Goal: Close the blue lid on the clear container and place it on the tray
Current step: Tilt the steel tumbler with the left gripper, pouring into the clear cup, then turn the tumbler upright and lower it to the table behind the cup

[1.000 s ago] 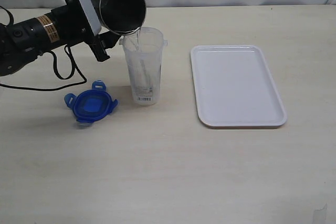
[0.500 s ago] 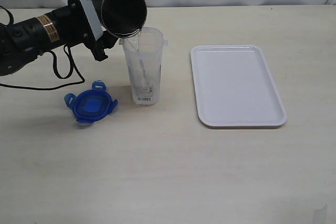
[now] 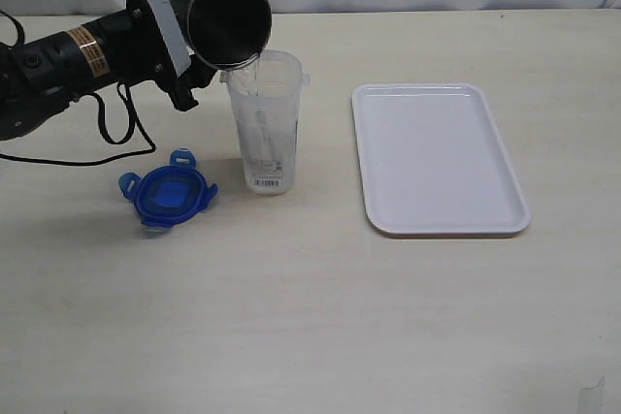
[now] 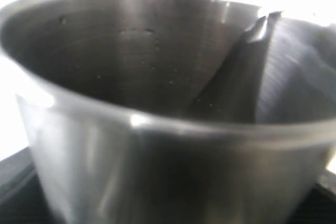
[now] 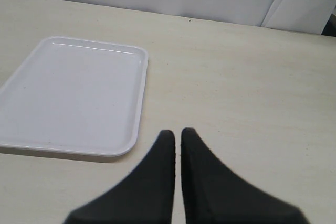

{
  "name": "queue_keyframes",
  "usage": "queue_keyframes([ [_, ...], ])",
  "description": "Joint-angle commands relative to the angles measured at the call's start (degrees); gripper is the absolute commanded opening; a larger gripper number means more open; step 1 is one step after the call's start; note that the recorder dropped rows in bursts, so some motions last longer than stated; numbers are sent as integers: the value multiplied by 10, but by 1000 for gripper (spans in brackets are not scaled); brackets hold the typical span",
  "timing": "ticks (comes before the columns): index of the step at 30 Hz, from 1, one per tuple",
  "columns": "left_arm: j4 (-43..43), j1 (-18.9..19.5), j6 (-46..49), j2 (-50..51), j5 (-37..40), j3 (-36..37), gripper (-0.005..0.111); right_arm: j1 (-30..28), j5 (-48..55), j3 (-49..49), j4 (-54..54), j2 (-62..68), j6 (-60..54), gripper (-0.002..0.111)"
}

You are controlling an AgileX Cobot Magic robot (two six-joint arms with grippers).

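The clear container (image 3: pixel 265 123) stands upright and uncovered on the table, left of the white tray (image 3: pixel 437 157). The blue lid (image 3: pixel 167 193) lies flat on the table to the container's left front. My left gripper (image 3: pixel 189 41) is shut on a grey metal cup (image 3: pixel 226 21), which is tipped with its lip over the container's mouth. That cup (image 4: pixel 157 103) fills the left wrist view and hides the jaws. My right gripper (image 5: pixel 177 132) is shut and empty, hovering over bare table beside the tray (image 5: pixel 73 93); it is outside the exterior view.
A black cable (image 3: pixel 116 133) from the left arm loops on the table behind the lid. A white wall runs along the table's far edge. The tray holds nothing.
The left gripper with the metal cup has shifted slightly at the container's mouth. The lid, container and tray have stayed put.
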Motion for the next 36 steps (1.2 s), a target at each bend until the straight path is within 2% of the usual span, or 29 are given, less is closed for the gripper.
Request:
queue_keyframes([
  [1,-16,-1,1,-9,-22,-7,0,-4,0,1,2,-2,-1,4],
  [7,-17,-1,-17,-9,-15,-7,0,-4,0,1,2,-2,-1,4],
  [8,-17,-1,-75,-9,-15,-7,0,-4,0,1,2,-2,-1,4],
  [13,-55,-1,-172,-9,-15,-7,0,-4,0,1,2,-2,-1,4],
  [19,-166,1,-375,-9,-14,-7,0,-4,0,1,2,-2,-1,4],
  [21,-177,6,-402,-9,-12,-8,0,-4,0,1,2,-2,-1,4],
  [27,-161,25,-543,1,77,-59,0,-4,0,1,2,-2,-1,4],
  [36,-144,84,-669,103,52,-121,0,-4,0,1,2,-2,-1,4],
])
